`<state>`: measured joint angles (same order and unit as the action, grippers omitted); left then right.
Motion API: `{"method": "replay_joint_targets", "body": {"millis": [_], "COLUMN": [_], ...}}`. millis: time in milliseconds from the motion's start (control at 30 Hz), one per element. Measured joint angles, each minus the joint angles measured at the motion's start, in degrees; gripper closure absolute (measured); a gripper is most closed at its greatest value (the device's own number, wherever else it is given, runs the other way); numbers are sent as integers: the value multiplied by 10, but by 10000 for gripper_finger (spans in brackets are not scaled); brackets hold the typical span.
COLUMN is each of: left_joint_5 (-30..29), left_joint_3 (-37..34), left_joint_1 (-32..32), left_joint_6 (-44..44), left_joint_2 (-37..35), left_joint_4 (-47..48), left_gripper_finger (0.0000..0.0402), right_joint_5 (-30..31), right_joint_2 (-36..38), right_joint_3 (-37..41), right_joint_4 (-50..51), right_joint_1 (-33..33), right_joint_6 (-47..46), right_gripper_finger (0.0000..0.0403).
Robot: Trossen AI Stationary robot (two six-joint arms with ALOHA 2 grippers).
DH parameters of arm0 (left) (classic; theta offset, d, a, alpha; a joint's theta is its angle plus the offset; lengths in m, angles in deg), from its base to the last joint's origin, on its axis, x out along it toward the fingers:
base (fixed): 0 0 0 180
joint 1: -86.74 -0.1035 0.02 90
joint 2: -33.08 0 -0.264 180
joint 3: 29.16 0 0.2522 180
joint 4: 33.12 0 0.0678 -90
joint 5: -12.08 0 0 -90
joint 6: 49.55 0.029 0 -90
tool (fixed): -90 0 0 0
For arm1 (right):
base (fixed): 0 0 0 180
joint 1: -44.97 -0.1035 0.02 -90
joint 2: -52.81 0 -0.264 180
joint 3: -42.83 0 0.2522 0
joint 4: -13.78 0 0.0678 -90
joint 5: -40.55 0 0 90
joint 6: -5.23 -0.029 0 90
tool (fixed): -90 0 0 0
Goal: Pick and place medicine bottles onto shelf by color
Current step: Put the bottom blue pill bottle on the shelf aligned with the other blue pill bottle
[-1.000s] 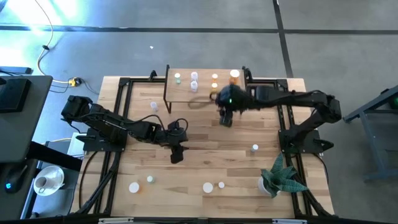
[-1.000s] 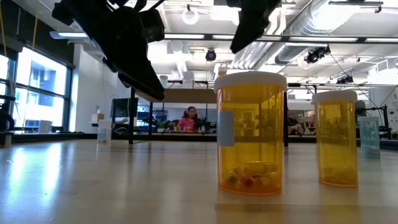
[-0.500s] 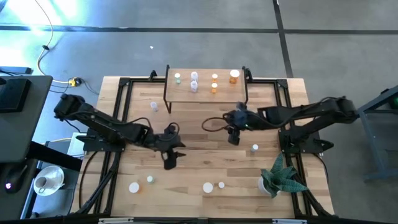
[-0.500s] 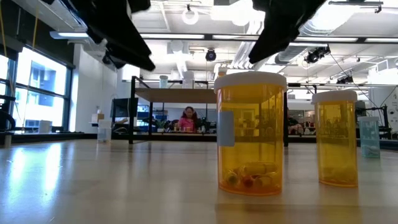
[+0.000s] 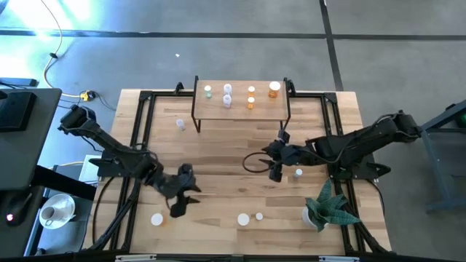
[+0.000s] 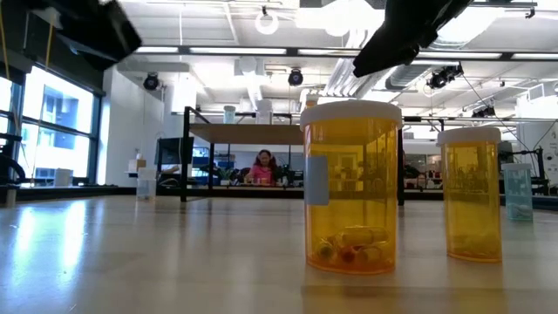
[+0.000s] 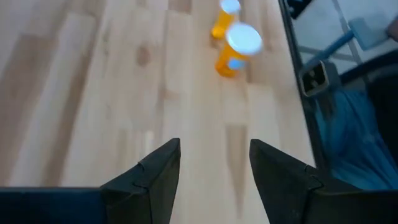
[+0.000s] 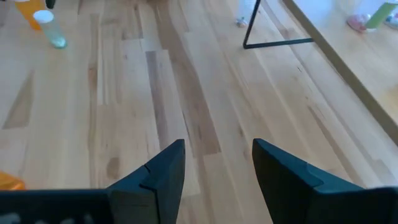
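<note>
Left gripper (image 5: 177,209) now nearer the front edge, fingers parted, empty, two orange medicine bottles (image 7: 235,48) ahead, right gripper (image 5: 275,175) parted, empty, shelf (image 5: 240,109) behind.

No text, brand, number or sign can be read in any of the views. In the low view, the large orange medicine bottle (image 6: 350,186) at centre frame carries a pale label on its left side, but nothing on it is legible. The smaller orange bottle (image 6: 472,194) toward the right of the frame shows no readable marking. The pale greenish bottle (image 6: 517,192) at the far right edge has a faint label area that is too blurred to make out. In the high view, the white caps of the bottles on the shelf (image 5: 240,113) at upper centre are too small to show lettering.
</note>
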<state>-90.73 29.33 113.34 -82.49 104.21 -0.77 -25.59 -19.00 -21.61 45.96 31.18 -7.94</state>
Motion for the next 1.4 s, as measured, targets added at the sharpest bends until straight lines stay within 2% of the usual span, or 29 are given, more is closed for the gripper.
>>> {"method": "replay_joint_targets", "body": {"millis": [167, 433, 733, 933, 1133, 1400], "left_joint_5": [-24, -82, -166, -225, -224, -186], "left_joint_3": [0, 0, 0, 0, 0, 0], "left_joint_1": [69, 163, 228, 233, 212, 191], "left_joint_6": [-60, -98, -210, -265, -254, -241], "left_joint_2": [0, 3, 14, 16, 16, 16], "left_joint_4": [16, 23, 97, 117, 113, 114], "left_gripper_finger": [220, 220, 220, 220, 220, 220], "right_joint_5": [0, 1, 1, 0, 0, 0], "right_joint_2": [0, -2, -2, -2, -2, -2], "right_joint_3": [0, 0, 0, 0, 0, 0], "right_joint_4": [-3, -2, -2, -2, -2, -2], "right_joint_1": [-9, -14, -14, -14, -14, -14], "right_joint_6": [1, -3, -3, -11, -15, -18], "right_gripper_finger": [224, 224, 224, 224, 224, 224]}}
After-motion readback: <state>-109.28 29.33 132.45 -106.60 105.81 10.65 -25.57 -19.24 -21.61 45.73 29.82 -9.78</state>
